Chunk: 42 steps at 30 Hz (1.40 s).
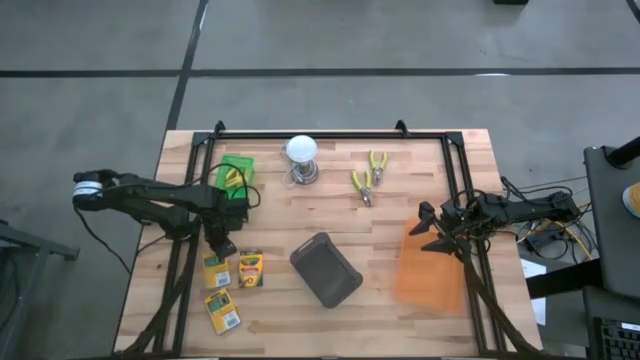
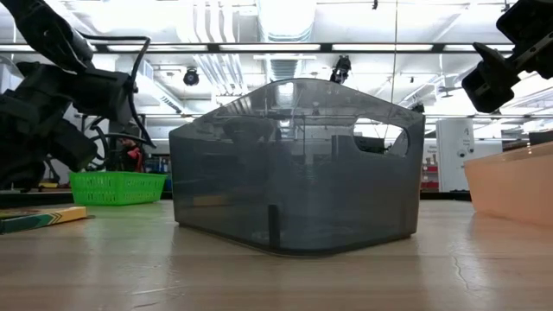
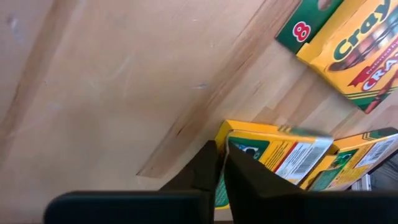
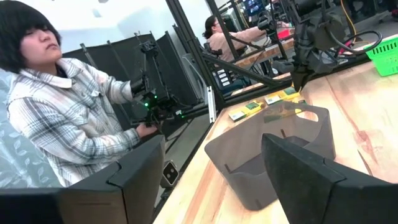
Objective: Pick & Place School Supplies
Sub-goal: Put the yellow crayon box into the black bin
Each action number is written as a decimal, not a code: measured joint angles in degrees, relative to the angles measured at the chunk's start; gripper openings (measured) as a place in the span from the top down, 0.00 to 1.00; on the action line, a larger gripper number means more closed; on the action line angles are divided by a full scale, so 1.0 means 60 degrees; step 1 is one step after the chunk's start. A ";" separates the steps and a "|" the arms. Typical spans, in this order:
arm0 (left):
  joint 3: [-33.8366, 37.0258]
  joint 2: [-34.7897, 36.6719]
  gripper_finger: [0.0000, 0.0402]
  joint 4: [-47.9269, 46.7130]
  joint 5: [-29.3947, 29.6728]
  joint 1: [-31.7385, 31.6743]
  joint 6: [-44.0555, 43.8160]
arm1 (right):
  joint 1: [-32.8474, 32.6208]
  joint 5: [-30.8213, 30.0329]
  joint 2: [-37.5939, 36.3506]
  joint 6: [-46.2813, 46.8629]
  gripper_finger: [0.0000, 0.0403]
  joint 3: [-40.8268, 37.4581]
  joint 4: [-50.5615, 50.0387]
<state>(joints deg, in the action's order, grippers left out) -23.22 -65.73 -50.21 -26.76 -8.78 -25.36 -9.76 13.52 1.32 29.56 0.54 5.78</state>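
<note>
We find the left gripper (image 3: 221,163) down on the table (image 1: 400,200), jaws pinched narrow on the edge of a crayon box (image 3: 273,152), presumably to lift it toward the grey bin (image 1: 326,269). The right gripper (image 1: 430,230) waits wide beside the orange bin (image 1: 430,270).
</note>
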 joint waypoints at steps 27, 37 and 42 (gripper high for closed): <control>-0.0625 -0.0011 0.99 -0.0228 0.0895 -0.0006 -0.0453 | 0.0000 -0.0002 0.0000 0.0000 0.36 0.0000 0.0000; -0.1924 -0.0011 0.99 -0.1824 0.1645 -0.0003 -0.0461 | 0.0000 -0.0004 0.0000 0.0000 0.34 0.0000 0.0000; -0.2629 -0.0011 0.99 -0.2368 0.2079 -0.0003 -0.0461 | 0.0003 0.0000 -0.0003 0.0000 0.35 0.0000 0.0000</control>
<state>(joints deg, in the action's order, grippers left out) -39.00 -65.80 -64.41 -14.29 -8.80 -28.13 -9.74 13.52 1.30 29.56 0.54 5.78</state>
